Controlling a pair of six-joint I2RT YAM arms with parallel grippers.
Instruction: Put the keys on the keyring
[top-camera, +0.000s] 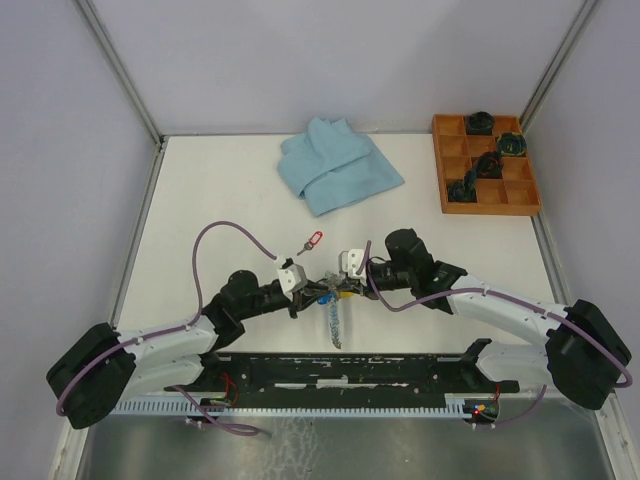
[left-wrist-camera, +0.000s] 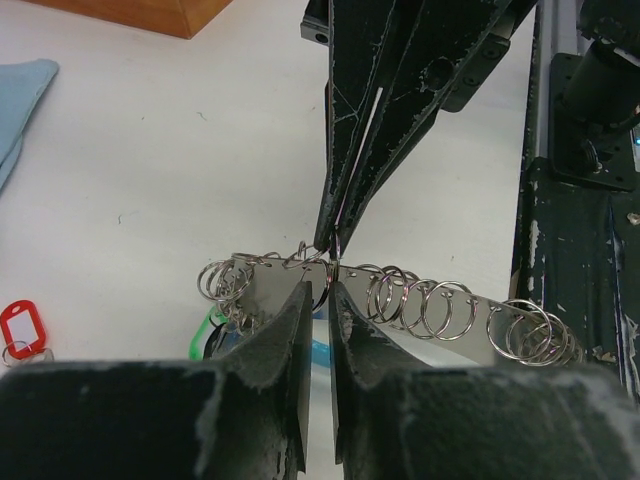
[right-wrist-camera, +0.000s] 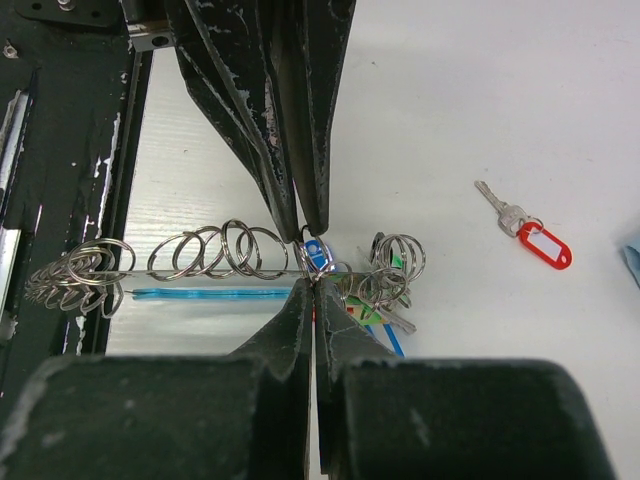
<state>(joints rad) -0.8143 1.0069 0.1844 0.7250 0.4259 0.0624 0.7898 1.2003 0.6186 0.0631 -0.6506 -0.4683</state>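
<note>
The two arms meet low over the near middle of the table (top-camera: 200, 190), their tips facing each other. Between them is the keyring (left-wrist-camera: 440, 312), a long run of wire coils on a shiny strip with a light-blue stretch along it. It is held up off the table, just beyond the black base rail (top-camera: 350, 368).

The left tool (left-wrist-camera: 320, 292) is clenched on the keyring, with the strip and a coil squeezed in the narrow slot between its dark pads. The right tool (right-wrist-camera: 313, 292) is clenched tight, fingertip against fingertip. Its tips are right at the coils, opposite the left tool's tips and nearly touching them. I cannot tell whether a thin wire is caught between them.

A small bunch of keys (right-wrist-camera: 378, 300) hangs at the end of the keyring, beside the grip point, with green and blue tags showing. One more key with a red tag (right-wrist-camera: 530, 238) lies flat on the table by itself, a little farther back and well apart from the keyring.

At the far side there is a folded light-blue cloth (top-camera: 338, 165). In the far right corner is a wooden tray (top-camera: 520, 207) with dark items in some of its compartments.
</note>
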